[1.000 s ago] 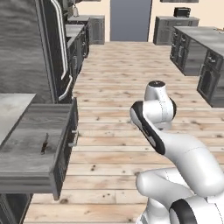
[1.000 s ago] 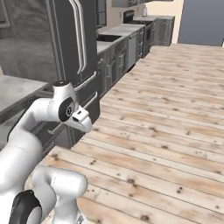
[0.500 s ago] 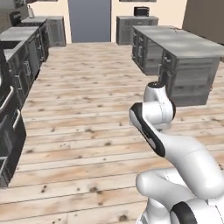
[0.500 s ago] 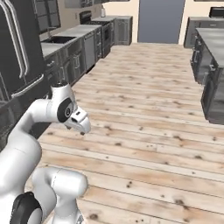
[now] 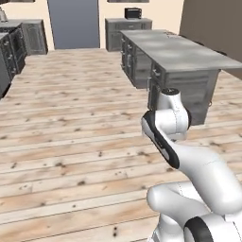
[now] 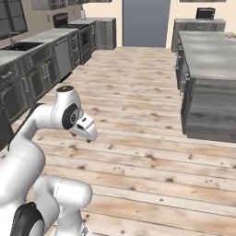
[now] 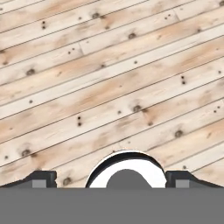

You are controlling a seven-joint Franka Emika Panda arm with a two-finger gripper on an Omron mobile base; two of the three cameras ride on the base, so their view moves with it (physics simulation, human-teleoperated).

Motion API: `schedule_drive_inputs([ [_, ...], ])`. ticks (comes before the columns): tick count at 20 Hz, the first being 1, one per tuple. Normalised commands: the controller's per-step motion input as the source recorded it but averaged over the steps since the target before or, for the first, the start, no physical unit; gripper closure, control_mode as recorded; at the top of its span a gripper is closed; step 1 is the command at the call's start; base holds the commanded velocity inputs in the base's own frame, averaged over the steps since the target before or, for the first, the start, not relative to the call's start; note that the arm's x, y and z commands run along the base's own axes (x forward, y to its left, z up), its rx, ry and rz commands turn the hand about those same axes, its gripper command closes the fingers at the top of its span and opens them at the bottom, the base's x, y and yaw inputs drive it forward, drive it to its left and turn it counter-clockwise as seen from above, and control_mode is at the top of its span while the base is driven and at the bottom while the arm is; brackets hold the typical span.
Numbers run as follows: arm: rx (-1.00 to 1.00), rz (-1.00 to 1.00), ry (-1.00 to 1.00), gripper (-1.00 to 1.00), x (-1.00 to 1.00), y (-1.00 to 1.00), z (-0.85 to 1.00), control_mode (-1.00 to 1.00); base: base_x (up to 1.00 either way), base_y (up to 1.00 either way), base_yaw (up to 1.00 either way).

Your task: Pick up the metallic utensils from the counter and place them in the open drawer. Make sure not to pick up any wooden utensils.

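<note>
tabletop (image 5: 189,54): long grey island slab, ahead and to the right of the arm, well apart from it; no utensils discernible on it from here. hand (image 7: 111,180): fingers spread wide, empty, pointed down at bare plank floor (image 7: 109,87).

Glossy white rounded arm segments (image 5: 189,160) joined by dark bands (black ring at the base joint), small dark fingertips (image 7: 43,178).
</note>
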Motion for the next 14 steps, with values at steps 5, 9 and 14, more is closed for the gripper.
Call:
schedule_drive_inputs([
  [5,0.0,0.0,0.0,-1.0,0.0,0.0,0.0,1.0,1.0,-1.0,-0.07],
  [9,0.0,0.0,0.0,-1.0,0.0,0.0,0.0,1.0,0.94,-1.0,-0.1],
  [14,0.0,0.0,0.0,-1.0,0.0,0.0,0.0,1.0,0.83,-1.0,-0.12],
])
